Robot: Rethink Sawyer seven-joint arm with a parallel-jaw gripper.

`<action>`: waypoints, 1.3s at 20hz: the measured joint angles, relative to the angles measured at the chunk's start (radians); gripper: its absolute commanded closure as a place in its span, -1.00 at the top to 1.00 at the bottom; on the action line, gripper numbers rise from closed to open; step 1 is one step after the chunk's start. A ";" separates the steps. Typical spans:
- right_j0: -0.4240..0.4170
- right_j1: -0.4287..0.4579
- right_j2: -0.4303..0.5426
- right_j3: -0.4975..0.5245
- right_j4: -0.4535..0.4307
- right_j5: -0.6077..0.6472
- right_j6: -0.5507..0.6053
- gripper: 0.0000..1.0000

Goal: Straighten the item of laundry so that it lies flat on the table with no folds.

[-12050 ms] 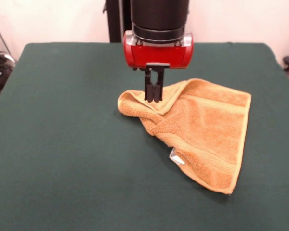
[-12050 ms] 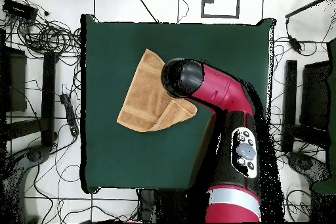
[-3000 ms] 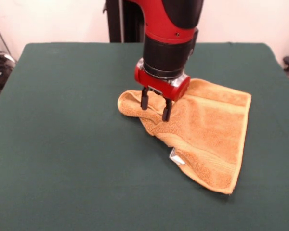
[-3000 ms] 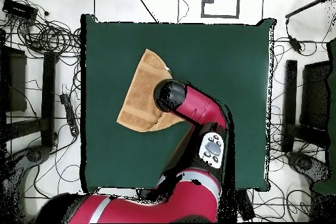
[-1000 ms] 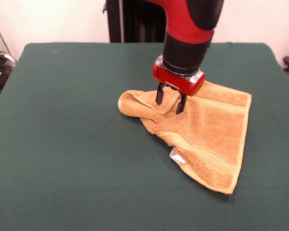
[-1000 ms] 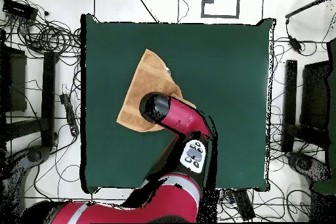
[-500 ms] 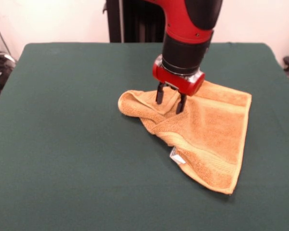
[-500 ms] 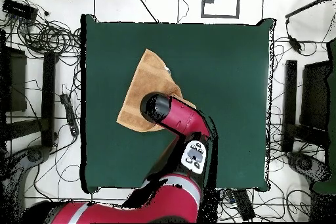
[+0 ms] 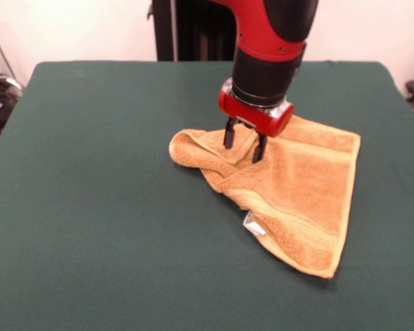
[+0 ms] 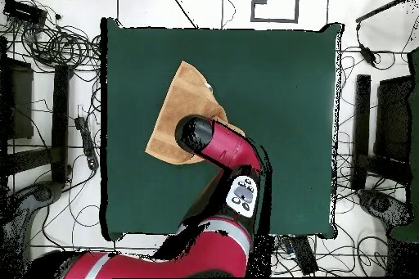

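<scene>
The item of laundry (image 9: pixel 297 193), an orange-yellow terry towel, lies on the green table (image 9: pixel 96 207) right of centre. Its left part is folded over into a bunched hump (image 9: pixel 193 148). A woven band runs along its near edge and a small white tag (image 9: pixel 251 224) sticks out there. My gripper (image 9: pixel 243 145) is open, its two black fingers straddling a raised fold just right of the hump, tips at the cloth. In the overhead view the arm (image 10: pixel 214 146) covers the gripper, and the towel (image 10: pixel 176 100) shows beside it.
Cables and equipment (image 10: pixel 49 47) lie on the floor around the table (image 10: pixel 278 87). The table's edges (image 9: pixel 14 103) are far from the towel on every side.
Over the last second nothing has visibly moved. Three seconds ago the gripper stood further left over the hump, and it has since shifted right.
</scene>
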 measured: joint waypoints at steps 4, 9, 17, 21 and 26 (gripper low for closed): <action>0.000 -0.002 0.000 0.000 0.000 0.000 0.000 1.00; 0.003 -0.008 0.000 0.000 0.000 0.000 0.000 1.00; 0.022 -0.027 -0.017 0.001 0.002 0.000 0.000 1.00; 0.040 -0.040 -0.023 0.001 0.004 0.000 0.000 1.00; 0.045 -0.055 -0.024 0.001 0.010 0.000 0.000 1.00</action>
